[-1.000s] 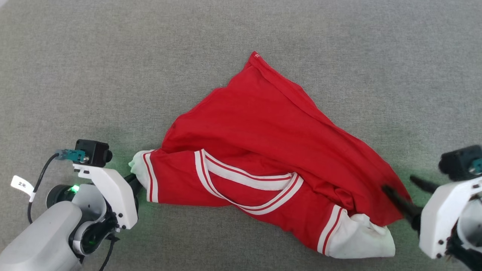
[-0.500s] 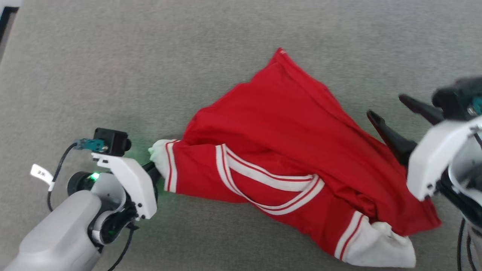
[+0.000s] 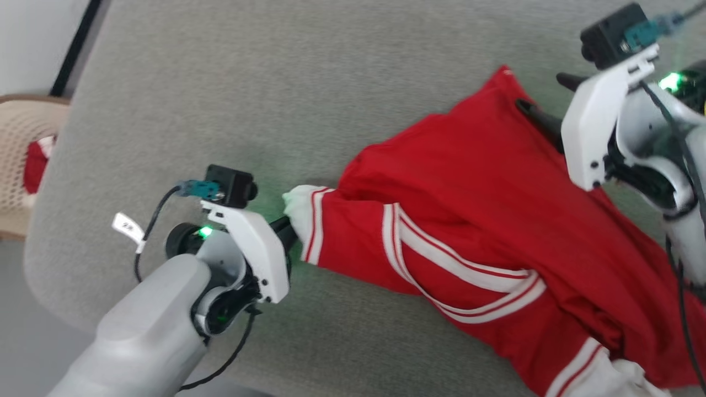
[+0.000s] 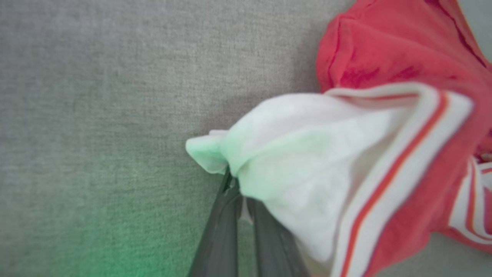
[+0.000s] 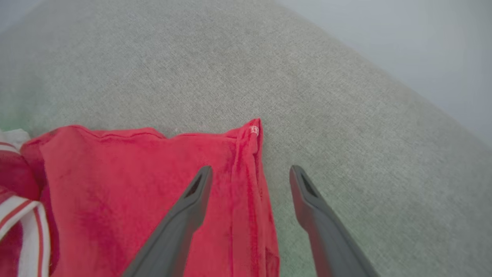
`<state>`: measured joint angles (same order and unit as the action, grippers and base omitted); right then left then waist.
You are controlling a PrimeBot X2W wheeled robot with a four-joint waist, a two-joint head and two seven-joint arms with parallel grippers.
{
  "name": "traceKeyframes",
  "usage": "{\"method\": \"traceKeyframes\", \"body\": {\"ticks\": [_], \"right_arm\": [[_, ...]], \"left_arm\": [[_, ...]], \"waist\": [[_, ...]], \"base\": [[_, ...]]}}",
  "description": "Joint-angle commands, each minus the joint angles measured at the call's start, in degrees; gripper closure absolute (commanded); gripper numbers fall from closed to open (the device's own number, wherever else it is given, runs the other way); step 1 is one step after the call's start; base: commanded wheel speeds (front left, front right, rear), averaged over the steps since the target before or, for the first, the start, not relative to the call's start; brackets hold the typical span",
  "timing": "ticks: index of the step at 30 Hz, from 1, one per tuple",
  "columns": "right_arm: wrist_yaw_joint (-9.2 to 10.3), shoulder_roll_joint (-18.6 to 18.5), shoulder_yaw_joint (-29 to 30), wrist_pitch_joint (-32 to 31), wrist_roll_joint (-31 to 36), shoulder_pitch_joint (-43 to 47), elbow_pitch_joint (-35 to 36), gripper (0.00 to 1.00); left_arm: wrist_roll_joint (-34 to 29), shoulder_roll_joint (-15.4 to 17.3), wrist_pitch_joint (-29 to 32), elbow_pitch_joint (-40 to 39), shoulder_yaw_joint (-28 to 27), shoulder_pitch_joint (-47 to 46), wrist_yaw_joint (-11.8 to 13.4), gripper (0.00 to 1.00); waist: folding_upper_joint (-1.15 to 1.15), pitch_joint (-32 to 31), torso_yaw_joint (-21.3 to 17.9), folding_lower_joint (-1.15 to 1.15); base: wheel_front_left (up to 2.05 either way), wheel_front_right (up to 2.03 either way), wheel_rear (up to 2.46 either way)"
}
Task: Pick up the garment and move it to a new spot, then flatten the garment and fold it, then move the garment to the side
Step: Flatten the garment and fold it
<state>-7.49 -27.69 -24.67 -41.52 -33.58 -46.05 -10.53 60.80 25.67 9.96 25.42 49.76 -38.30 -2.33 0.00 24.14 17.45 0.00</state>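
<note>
Garment [image 3: 485, 209] pinched at nine o'clock by the left gripper [image 3: 288, 231]; its barely straddled one-o'clock hem could be missed by the spread right gripper [image 5: 250, 173]

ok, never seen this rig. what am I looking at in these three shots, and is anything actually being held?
It is a two-armed robot, and each arm ends in a gripper with two long dark fingers. The wide picture comes from a camera on its head, looking down at the work. The other two come from a camera on each wrist, looking along that gripper's fingers.

On the grey fabric surface lies a red jersey-style shirt with white sleeves and striped trim, crumpled and not yet flattened.

The left gripper is shut on the end of one white sleeve. The right gripper is open and holds nothing: one finger is over the red cloth near a corner, the other over the bare surface.
</note>
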Motion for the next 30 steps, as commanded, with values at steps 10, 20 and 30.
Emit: {"method": "traceKeyframes", "body": {"ticks": [10,20,30], "right_arm": [[0.0,-0.2,-14.5,-12.1,-6.9,-11.2,-18.7,0.0],[0.01,-1.2,-18.7,-12.5,-13.0,-15.9,-25.4,1.0],[0.01,-4.6,-14.7,-3.0,-14.4,-19.6,-19.6,1.0]], "left_arm": [[-0.6,-5.5,-1.0,6.3,2.8,-1.5,-2.8,1.0],[0.9,-2.1,0.4,9.7,1.8,-6.5,-4.3,1.0],[-0.2,8.0,8.5,3.1,-1.4,-17.5,-1.6,1.0]], "waist": [[0.0,2.1,6.7,0.0],[0.0,-1.8,4.3,0.0],[0.0,-5.9,-2.3,0.0]], "base": [[0.0,0.0,0.0],[0.0,0.0,0.0],[0.0,0.0,0.0]]}}
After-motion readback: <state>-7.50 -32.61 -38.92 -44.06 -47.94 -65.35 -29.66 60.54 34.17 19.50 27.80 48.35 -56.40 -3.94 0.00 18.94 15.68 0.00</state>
